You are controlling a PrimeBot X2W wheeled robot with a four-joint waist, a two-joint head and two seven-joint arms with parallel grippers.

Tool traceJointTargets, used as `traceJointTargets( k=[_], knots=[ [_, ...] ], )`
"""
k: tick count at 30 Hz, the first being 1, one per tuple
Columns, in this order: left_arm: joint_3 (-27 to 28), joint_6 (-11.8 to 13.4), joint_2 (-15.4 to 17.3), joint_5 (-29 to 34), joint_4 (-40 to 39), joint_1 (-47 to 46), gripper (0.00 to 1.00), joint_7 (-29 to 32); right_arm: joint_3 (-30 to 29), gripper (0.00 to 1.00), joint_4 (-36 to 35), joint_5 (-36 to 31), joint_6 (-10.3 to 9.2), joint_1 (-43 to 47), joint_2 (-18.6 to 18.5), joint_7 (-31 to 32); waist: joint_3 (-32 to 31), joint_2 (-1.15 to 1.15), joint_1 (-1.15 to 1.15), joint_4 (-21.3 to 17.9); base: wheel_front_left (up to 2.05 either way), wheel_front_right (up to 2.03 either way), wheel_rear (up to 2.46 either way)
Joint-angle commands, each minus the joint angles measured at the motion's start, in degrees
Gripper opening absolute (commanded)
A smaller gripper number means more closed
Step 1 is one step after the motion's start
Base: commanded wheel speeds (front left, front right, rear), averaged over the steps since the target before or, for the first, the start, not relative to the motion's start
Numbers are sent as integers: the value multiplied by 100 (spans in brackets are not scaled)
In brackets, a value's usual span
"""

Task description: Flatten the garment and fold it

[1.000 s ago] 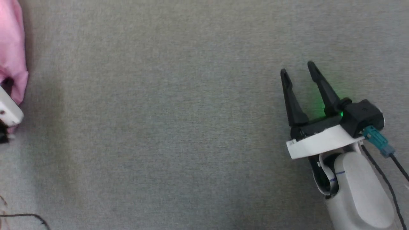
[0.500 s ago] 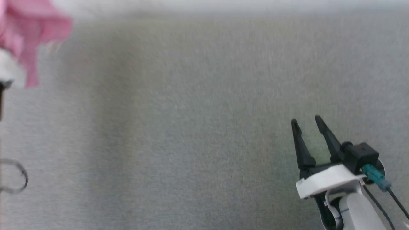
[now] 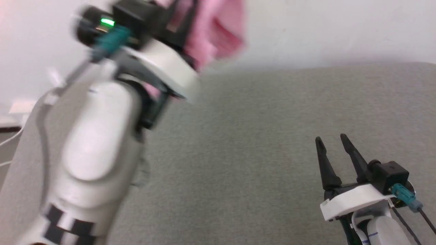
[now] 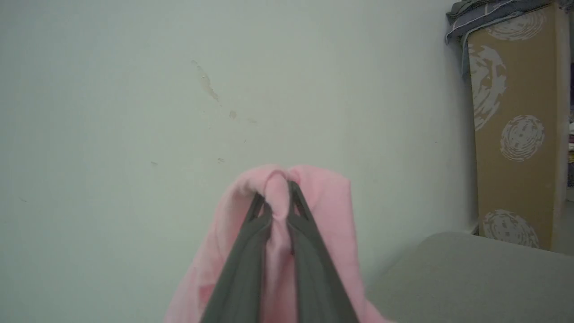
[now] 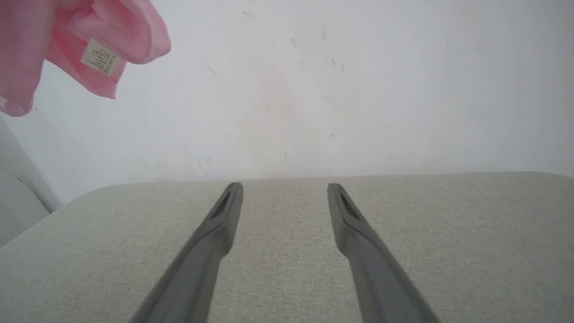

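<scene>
The light pink garment (image 3: 218, 30) hangs bunched in the air at the top of the head view, lifted above the grey table. My left gripper (image 4: 277, 190) is shut on a fold of the garment (image 4: 332, 211), the cloth pinched between both fingers and draping down on either side. A corner of the garment (image 5: 80, 40) with a small white label shows at the upper left of the right wrist view. My right gripper (image 3: 331, 140) stands open low over the table at the lower right, with nothing between its fingers (image 5: 226, 211).
The grey cloth-covered table (image 3: 259, 136) ends at a white wall (image 3: 340, 30) behind it. A tall brown cardboard box (image 4: 515, 130) with white swirls stands at the right beyond the table, with folded cloth on top.
The head camera has tilted up, bringing the wall into view. My left arm has risen and swung in from the left edge, carrying the garment up off the table. The right gripper stays open.
</scene>
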Motion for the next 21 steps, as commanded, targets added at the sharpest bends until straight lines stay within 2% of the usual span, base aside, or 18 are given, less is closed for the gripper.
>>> traceJointTargets(
  k=[1,4,8,14,15,16,17,19,21],
  knots=[
    [-215,-54,-217,-140,69,168,0,68,-52,100,-62,15,-5,87,-7,36,-85,0,1,-428,0,0,0],
    [-581,-107,-493,-326,357,488,0,230,-114,100,-146,24,-5,118,-7,81,20,0,1,-652,0,0,0],
    [-1012,-159,-703,-564,1074,1020,0,529,-142,100,-219,37,-5,104,-7,121,194,0,1,-930,0,0,0],
    [-1683,-242,-769,-1082,2351,1726,0,1455,-75,100,-248,50,-5,40,-7,150,341,0,1,-1161,0,0,0],
    [-1763,-248,-779,-1171,2489,1796,12,1577,-78,100,-247,46,-5,33,-7,152,352,0,1,-1163,0,0,0],
    [-1844,-254,-796,-1277,2580,1859,34,1676,-80,100,-245,37,-5,31,-7,161,360,0,1,-1155,0,0,0],
    [-1902,-258,-815,-1399,2631,1907,47,1743,-81,100,-252,27,-5,32,-7,171,373,0,1,-1131,0,0,0],
    [-1971,-262,-835,-1618,2633,1967,97,1742,-63,100,-265,1,-5,36,-7,196,371,0,1,-1059,0,0,0],
    [-1906,-263,-824,-1753,2555,1996,100,1497,-53,100,-278,-25,-5,47,-7,221,351,0,1,-955,0,0,0]
  ],
)
